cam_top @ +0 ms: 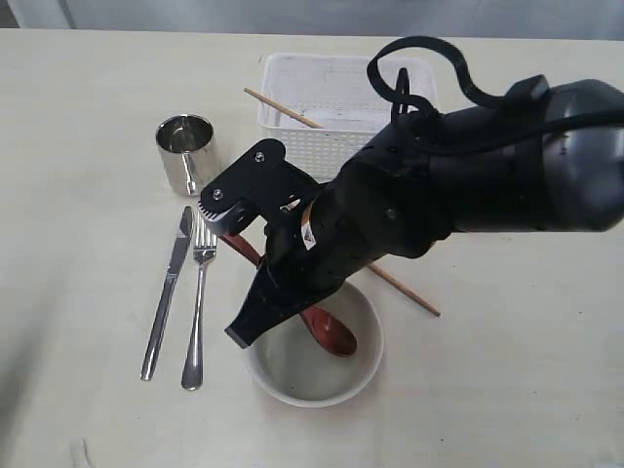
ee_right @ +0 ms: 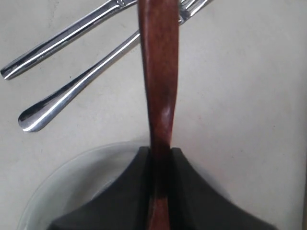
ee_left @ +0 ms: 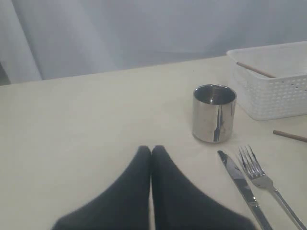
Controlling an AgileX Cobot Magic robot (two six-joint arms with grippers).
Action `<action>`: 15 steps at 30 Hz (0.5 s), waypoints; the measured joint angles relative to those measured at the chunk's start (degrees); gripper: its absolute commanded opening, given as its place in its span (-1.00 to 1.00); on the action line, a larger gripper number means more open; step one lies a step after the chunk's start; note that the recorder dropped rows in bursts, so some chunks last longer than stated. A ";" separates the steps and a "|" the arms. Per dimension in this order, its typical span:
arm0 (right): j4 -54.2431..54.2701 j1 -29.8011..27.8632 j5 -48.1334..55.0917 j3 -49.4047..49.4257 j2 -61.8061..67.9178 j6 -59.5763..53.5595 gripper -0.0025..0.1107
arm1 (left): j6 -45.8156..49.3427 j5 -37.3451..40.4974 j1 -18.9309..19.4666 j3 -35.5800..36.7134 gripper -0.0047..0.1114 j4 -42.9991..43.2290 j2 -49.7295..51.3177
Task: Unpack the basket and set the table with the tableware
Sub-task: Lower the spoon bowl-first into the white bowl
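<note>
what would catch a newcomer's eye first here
The bulky black right gripper dominates the middle, clamped on a reddish-brown spoon whose head dips into the white bowl. Left of the bowl, a steel knife and fork lie side by side, a steel cup past their tips.

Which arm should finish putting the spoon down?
The right one. Its claw grips the spoon over the bowl; the left claw sits shut and empty above the table.

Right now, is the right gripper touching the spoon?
Touching. Right wrist view: right gripper jaws clamp the reddish-brown spoon handle, no gap either side.
</note>
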 measured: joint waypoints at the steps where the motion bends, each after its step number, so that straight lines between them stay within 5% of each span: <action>1: 0.00 0.00 0.35 0.00 0.00 0.02 -0.96 | 0.00 0.00 0.00 0.00 -0.92 0.00 0.00; 12: 0.00 0.00 1.23 0.00 -1.61 0.13 -0.96 | 0.00 0.00 0.00 0.00 -0.92 0.00 0.00; 15: 0.00 0.00 1.52 0.00 -2.02 0.13 -0.73 | 0.00 0.00 0.00 0.00 -0.92 0.00 0.00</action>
